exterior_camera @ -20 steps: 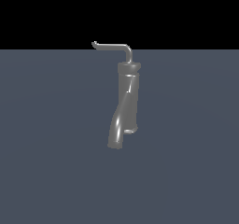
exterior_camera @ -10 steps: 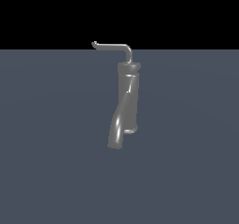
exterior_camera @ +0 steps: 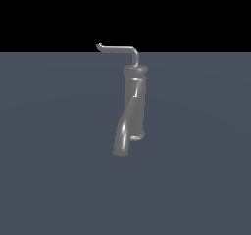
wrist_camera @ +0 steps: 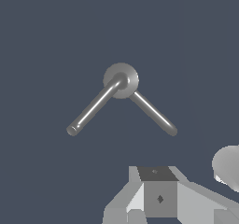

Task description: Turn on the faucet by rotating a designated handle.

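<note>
The faucet (exterior_camera: 133, 106) stands upright mid-surface (exterior_camera: 49, 155), spout curving down toward 7 o'clock. The handle (exterior_camera: 120, 48) rises from its cap and reaches toward 9 o'clock, ending in a small hook, so its tip is free to be pushed sideways. Gripper (wrist_camera: 158, 197) hangs well above, looking down on the cap (wrist_camera: 121, 80). I cannot tell its opening. Nothing is touched.
</note>
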Motion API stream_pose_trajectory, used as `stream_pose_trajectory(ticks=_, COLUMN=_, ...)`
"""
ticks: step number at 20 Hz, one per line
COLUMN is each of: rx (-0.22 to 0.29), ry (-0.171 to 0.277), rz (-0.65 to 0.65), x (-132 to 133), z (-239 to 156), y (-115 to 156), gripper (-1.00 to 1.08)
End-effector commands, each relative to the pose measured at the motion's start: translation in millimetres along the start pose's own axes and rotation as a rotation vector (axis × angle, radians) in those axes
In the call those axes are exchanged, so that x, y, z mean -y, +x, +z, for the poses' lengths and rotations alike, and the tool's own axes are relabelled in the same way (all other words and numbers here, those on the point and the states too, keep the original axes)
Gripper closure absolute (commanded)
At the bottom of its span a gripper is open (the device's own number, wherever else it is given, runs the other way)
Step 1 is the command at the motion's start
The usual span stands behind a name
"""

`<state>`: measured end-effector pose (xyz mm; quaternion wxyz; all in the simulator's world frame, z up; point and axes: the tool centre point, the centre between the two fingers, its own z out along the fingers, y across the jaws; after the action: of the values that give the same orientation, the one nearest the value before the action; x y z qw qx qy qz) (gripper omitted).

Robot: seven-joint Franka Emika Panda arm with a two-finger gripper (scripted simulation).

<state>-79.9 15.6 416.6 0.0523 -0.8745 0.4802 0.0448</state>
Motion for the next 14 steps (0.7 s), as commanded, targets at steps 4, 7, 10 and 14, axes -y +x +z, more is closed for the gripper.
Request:
stream_pose_trajectory(ticks=4, rx=-0.011, ry=-0.005, rz=0.14, x=23, z=19, y=11, gripper=1.08)
stream_pose_trajectory(ticks=7, rx=-0.019, ry=-0.008, rz=0.216, x=35, z=29, y=16, gripper=1.08)
stream_pose_trajectory(ticks=10, rx=-0.03, ry=-0.01, rz=0.291, x=46, z=40, y=22, gripper=1.08)
stream_pose_trajectory(ticks=14, rx=-0.047, ry=-0.012, rz=0.391, x=61, z=56, y=28, gripper=1.08)
